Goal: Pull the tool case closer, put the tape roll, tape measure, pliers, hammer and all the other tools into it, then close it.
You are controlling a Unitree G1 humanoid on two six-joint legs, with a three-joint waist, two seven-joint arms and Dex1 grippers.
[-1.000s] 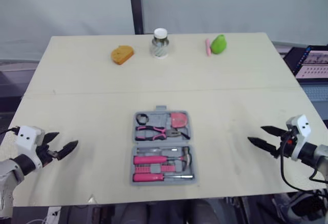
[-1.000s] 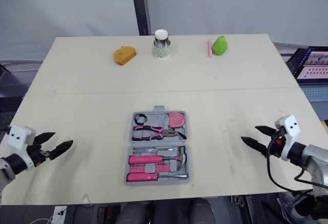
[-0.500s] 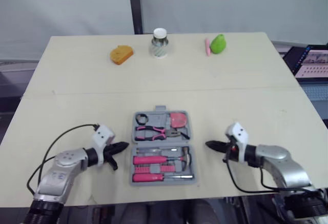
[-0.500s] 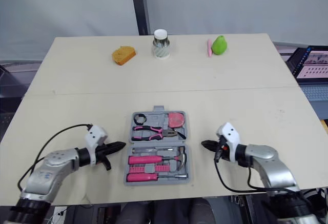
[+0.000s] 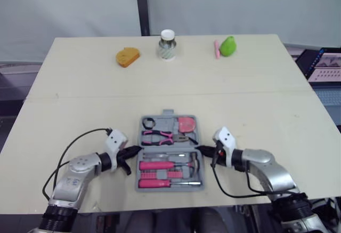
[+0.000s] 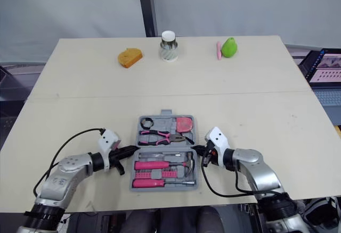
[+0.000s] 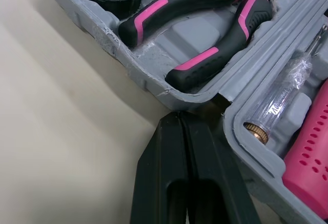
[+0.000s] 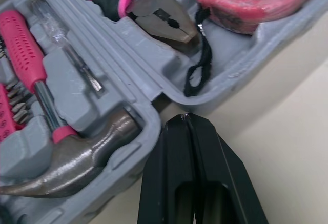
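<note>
Loaded tool case (image 5: pixel 168 115): rigid plastic, likely heavy; left end effector (image 5: pixel 134 150) and right end effector (image 5: pixel 201 150) both closed, empty, tips at its hinge gaps; best held by its two sides.

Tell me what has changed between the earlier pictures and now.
The left gripper and right gripper moved inward from the sides of the table and shut; their tips now sit at the hinge, left and right of the tool case. Nothing is held. The case has not moved.
</note>
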